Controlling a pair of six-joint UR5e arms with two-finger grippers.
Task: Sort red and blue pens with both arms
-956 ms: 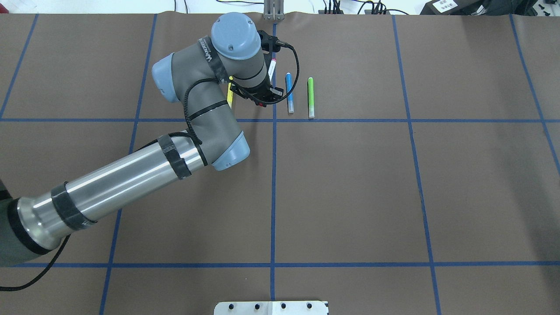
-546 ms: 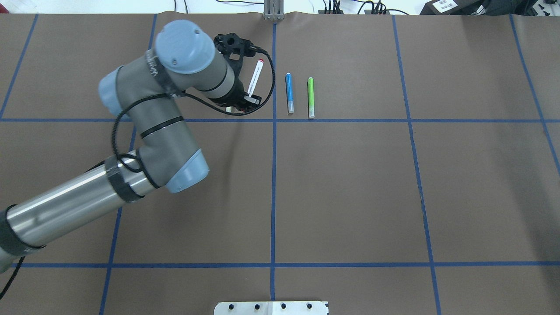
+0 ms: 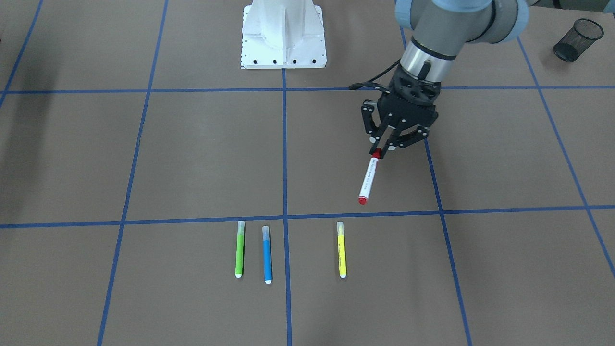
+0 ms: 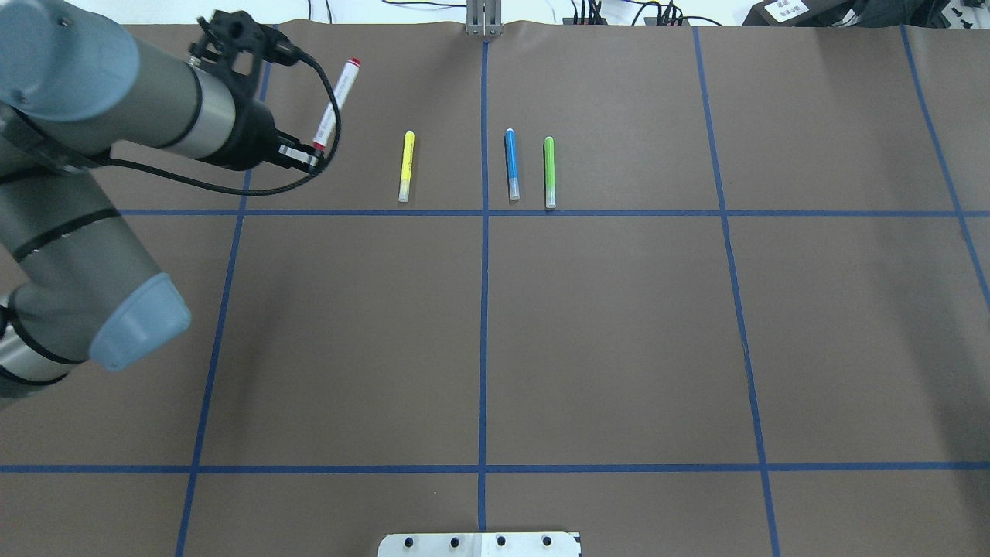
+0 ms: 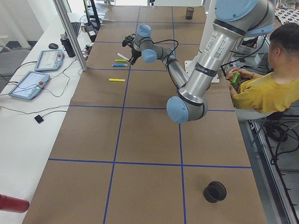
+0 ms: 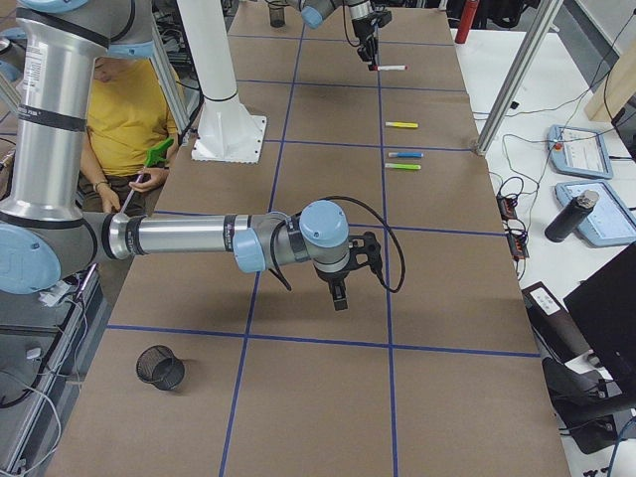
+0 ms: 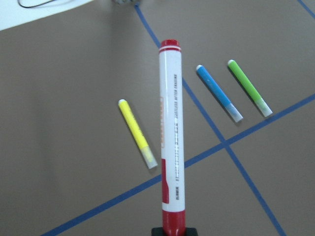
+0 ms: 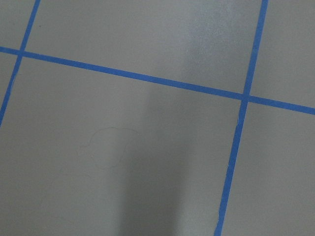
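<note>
The red pen [image 4: 334,104], white-barrelled with red ends, is held off the table by my left gripper [image 4: 313,151], which is shut on one red end. It points toward the far edge, left of the row of markers. The front-facing view shows the same grip, with the left gripper [image 3: 379,153] shut on the red pen [image 3: 369,179]. In the left wrist view the red pen [image 7: 171,137] sticks straight out. The blue pen [image 4: 510,164] lies on the table right of the centre line. My right gripper [image 6: 341,301] hovers low over bare table; I cannot tell whether it is open or shut.
A yellow marker [image 4: 404,166] and a green marker [image 4: 549,172] lie either side of the blue pen. One black mesh cup [image 3: 576,33] stands on my left side and another mesh cup [image 6: 159,368] on my right. A person [image 6: 129,109] sits behind the white base [image 3: 283,33].
My left arm has swung left with the red pen, from between the yellow marker and the blue pen to the left of the yellow marker. The yellow marker is now uncovered.
</note>
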